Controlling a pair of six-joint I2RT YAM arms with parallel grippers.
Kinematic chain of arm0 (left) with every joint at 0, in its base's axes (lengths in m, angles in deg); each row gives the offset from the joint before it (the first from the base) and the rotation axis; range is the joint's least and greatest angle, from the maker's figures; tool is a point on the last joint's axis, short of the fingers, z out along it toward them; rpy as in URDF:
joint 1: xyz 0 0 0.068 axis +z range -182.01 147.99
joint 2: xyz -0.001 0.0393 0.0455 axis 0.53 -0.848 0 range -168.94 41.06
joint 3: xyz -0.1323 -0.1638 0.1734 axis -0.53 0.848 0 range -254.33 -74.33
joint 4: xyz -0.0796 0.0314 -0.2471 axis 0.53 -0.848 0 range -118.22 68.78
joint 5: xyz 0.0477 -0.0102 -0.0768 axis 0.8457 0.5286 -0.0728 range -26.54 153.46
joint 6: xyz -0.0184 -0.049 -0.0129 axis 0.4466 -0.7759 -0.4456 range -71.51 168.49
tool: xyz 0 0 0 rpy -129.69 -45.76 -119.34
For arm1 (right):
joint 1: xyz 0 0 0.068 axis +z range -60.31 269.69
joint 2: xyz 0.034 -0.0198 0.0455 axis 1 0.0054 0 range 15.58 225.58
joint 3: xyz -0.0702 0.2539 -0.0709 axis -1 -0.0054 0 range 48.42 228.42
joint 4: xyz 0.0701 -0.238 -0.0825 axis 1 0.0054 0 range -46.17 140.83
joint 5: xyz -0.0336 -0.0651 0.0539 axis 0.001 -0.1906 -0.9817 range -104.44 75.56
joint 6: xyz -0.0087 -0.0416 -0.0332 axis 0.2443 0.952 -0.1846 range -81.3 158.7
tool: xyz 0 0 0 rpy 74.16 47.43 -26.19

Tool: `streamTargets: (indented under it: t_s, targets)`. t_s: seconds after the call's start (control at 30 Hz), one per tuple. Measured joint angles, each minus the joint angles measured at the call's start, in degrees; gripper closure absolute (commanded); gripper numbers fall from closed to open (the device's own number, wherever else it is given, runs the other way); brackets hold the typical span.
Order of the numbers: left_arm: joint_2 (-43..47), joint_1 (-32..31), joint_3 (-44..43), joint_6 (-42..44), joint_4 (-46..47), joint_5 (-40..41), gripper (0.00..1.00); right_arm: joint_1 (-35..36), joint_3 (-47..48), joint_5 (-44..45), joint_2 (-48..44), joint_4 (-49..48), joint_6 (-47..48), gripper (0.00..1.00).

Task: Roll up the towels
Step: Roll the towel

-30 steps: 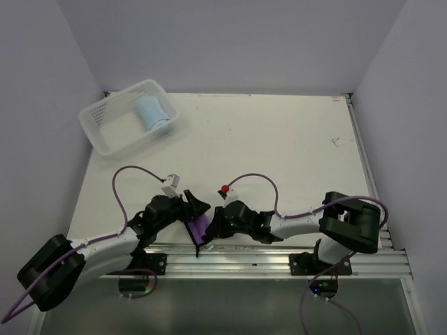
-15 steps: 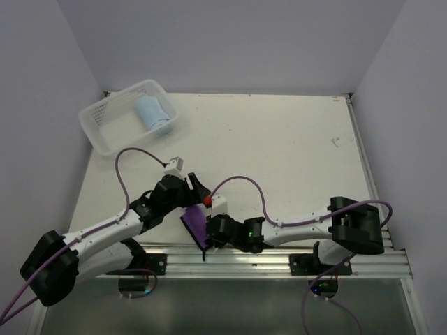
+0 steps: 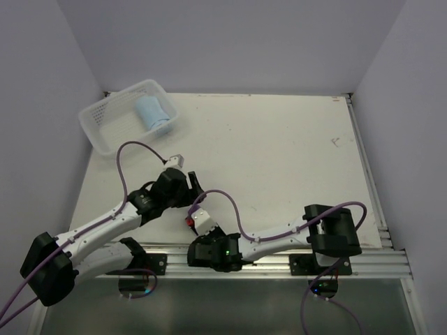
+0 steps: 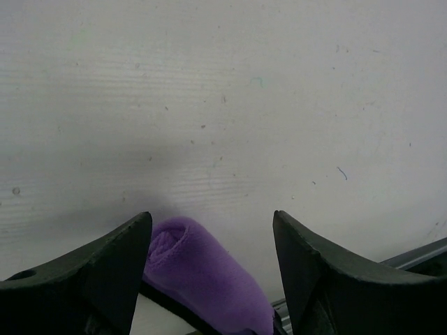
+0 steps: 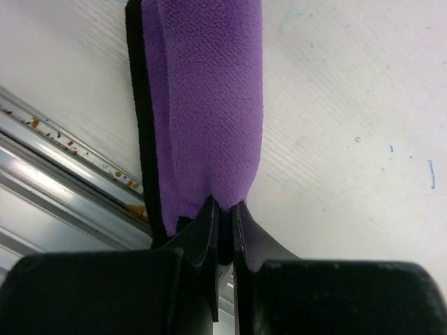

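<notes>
The purple towel (image 5: 209, 91) lies as a roll with a black edge on the white table, near the front rail. My right gripper (image 5: 225, 209) is shut on its near end. In the left wrist view the roll's other end (image 4: 199, 272) lies between the fingers of my open left gripper (image 4: 211, 222), untouched. In the top view my left gripper (image 3: 194, 191) is just behind my right wrist (image 3: 204, 230), which hides the purple towel. The light blue towel (image 3: 154, 114) lies rolled in the white basket (image 3: 105, 134).
The basket stands at the table's back left corner. An aluminium rail (image 3: 279, 262) runs along the near edge, right beside the purple towel (image 5: 56, 160). Purple cables loop above both arms. Grey walls close in the table on three sides.
My right gripper has turned almost on the spot, still holding the purple towel, and now covers it from above. My left gripper has drawn back a little, away from the front rail.
</notes>
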Motion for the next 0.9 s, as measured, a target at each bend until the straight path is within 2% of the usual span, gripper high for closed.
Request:
streamTargets:
  t_s: [0.2, 0.53, 0.9]
  targets:
    - [-0.5, 0.0, -1.3, 0.0, -4.9, -2.1, 0.25, 1.7, 7.4, 8.3, 6.5, 10.6, -0.8, 1.00]
    - [-5.0, 0.0, -4.7, 0.5, -8.1, -4.7, 0.25, 3.3, 23.9, 19.1, 23.8, 29.4, -4.1, 1.00]
    - [-6.4, 0.0, -7.2, 2.0, -11.1, -6.6, 0.24, 4.6, 31.5, 24.7, 33.2, 44.8, -6.4, 1.00]
